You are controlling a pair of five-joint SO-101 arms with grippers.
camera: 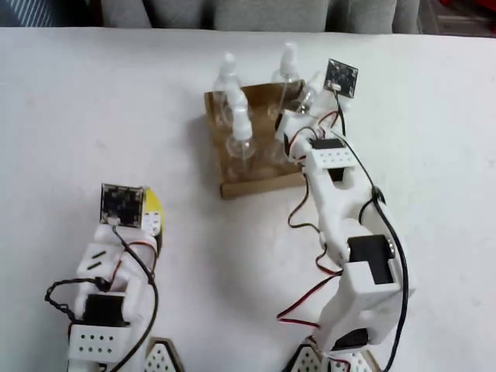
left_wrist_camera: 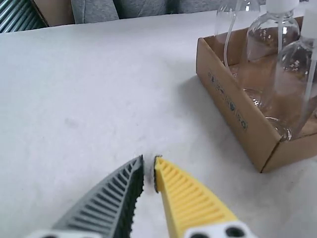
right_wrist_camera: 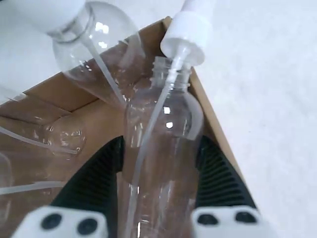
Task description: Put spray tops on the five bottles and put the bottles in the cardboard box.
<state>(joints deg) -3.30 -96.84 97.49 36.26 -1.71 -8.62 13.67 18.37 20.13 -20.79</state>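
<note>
The counter (camera: 93, 101) is white and matte, with grey fabric (camera: 256, 14) behind its far edge; on it sits the box (camera: 256, 184), a shallow tray of brown cardboard; clear, round-shouldered plastic bottles (camera: 242, 136) stand inside; the right wrist view shows the right claw (right_wrist_camera: 161, 148), black and ribbed, pinching one bottle (right_wrist_camera: 161, 119) by the box's wall, its white top (right_wrist_camera: 184, 42) tilted off the threaded neck, tube inside; the left claw (left_wrist_camera: 148, 171), ribbed grey and yellow, is pressed together, well apart from the box.
</note>
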